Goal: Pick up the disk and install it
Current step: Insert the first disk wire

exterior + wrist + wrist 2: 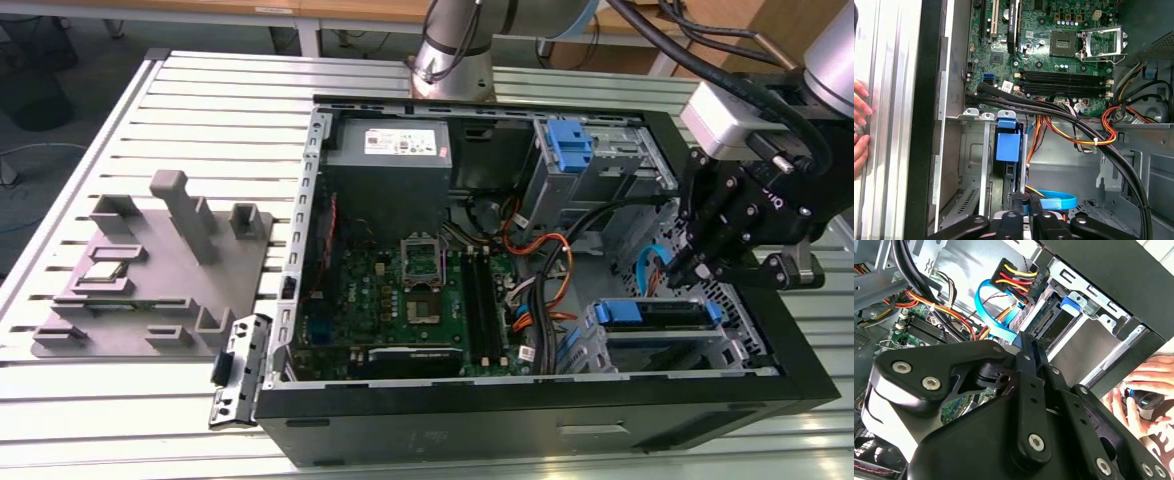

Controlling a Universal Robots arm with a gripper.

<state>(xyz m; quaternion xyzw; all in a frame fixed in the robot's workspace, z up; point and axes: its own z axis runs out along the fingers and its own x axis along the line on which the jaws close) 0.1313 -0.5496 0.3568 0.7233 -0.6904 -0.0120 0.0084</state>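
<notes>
A: While the exterior view shows the disk [650, 313] seated in the case's [534, 425] lower bay, what's extra?
B: Second wrist view: a person's hand [1141, 395] outside. Gripper [705, 268] hangs above, fingers narrow, holding nothing.

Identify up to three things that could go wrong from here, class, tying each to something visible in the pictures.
1. The gripper hangs over the open computer case, close to the orange and black cables; it could snag them.
2. The blue flat cable loops right beside the disk in its bay, so it might get pinched.
3. A person's hand is outside the case, near the moving arm.
</notes>
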